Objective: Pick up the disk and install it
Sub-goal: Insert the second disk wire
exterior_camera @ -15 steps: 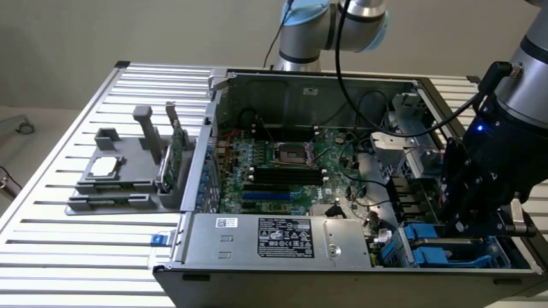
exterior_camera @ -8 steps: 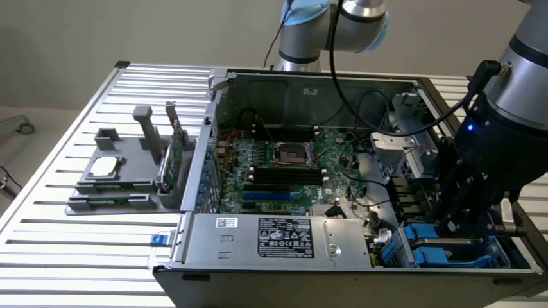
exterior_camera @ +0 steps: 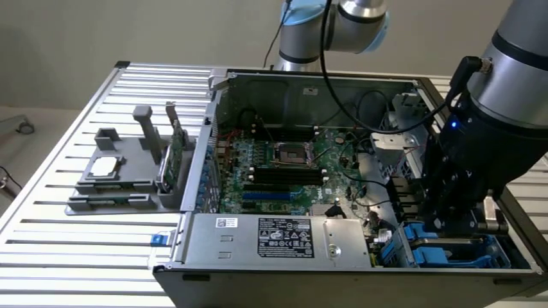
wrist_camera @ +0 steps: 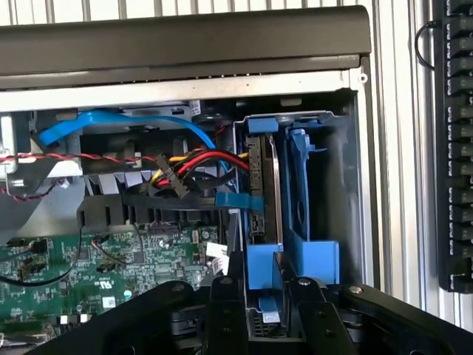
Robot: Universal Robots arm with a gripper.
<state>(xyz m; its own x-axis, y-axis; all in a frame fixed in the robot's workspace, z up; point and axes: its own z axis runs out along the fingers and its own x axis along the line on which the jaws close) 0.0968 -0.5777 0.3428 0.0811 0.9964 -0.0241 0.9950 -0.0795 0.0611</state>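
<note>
Inside the open computer case (exterior_camera: 299, 83), at the exterior view's right: my gripper (wrist_camera: 267, 296), fingers (wrist_camera: 225, 310) part open over the disk (wrist_camera: 264, 185), which stands on edge in its blue carrier (wrist_camera: 295, 255) within the drive bay beside the motherboard (exterior_camera: 274, 173).

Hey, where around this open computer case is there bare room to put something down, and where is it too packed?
Bare slatted table shows in front of the grey parts stand, at the exterior view's left. Crowded: the case corner where the gripper hangs over the disk, beside cables.
</note>
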